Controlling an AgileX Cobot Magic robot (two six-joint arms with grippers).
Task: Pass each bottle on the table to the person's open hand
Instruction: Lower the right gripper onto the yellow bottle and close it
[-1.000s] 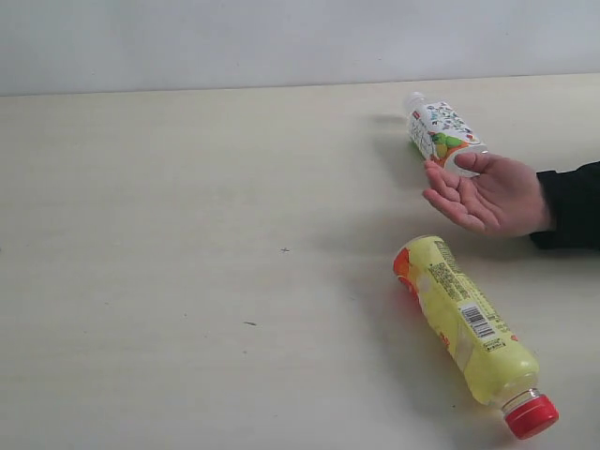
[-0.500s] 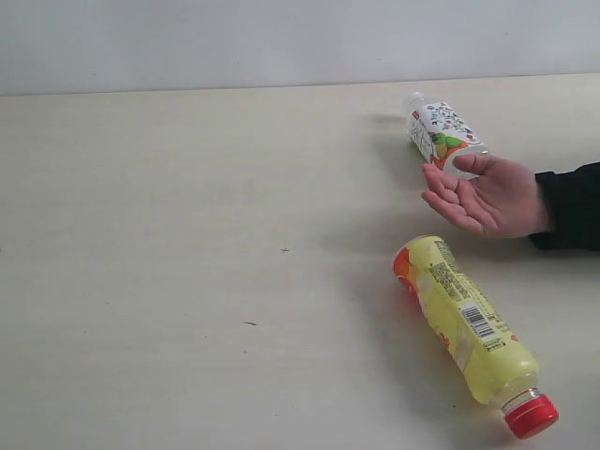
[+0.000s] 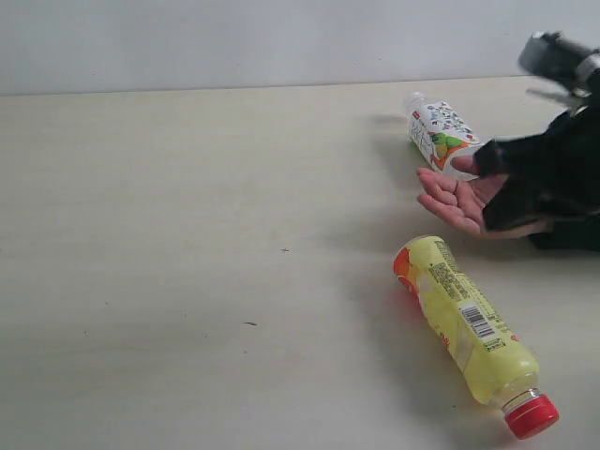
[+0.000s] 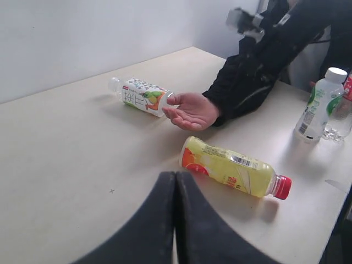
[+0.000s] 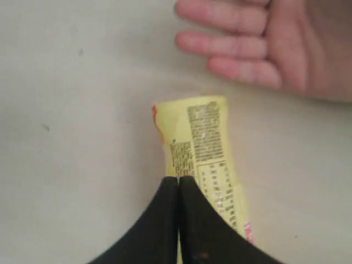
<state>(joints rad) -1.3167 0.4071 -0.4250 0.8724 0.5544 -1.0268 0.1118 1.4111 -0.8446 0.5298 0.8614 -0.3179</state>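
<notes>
The yellow bottle point(image 3: 464, 328) with a red cap lies on its side on the table point(image 3: 187, 234), just in front of the person's open hand point(image 3: 455, 202). A small bottle with a colourful white label point(image 3: 441, 134) lies behind the hand, touching the thumb. My right gripper point(image 5: 179, 179) is shut and empty, held above the yellow bottle point(image 5: 206, 159) with the hand point(image 5: 264, 49) beyond it. My left gripper point(image 4: 175, 173) is shut and empty, well back from the yellow bottle point(image 4: 231, 166). A green-white bottle point(image 4: 319, 104) stands upright far off, beside a clear red-label bottle point(image 4: 344, 107) cut by the frame edge.
My right arm point(image 3: 553, 159) is black and hangs over the person's wrist and sleeve, hiding them in the exterior view. A pale wall point(image 3: 281, 37) runs behind the table. The table edge point(image 4: 335, 209) is close to the two standing bottles.
My right arm has come into the exterior view from the right and now covers the person's wrist. The hand has shifted slightly left. Both lying bottles have stayed put.
</notes>
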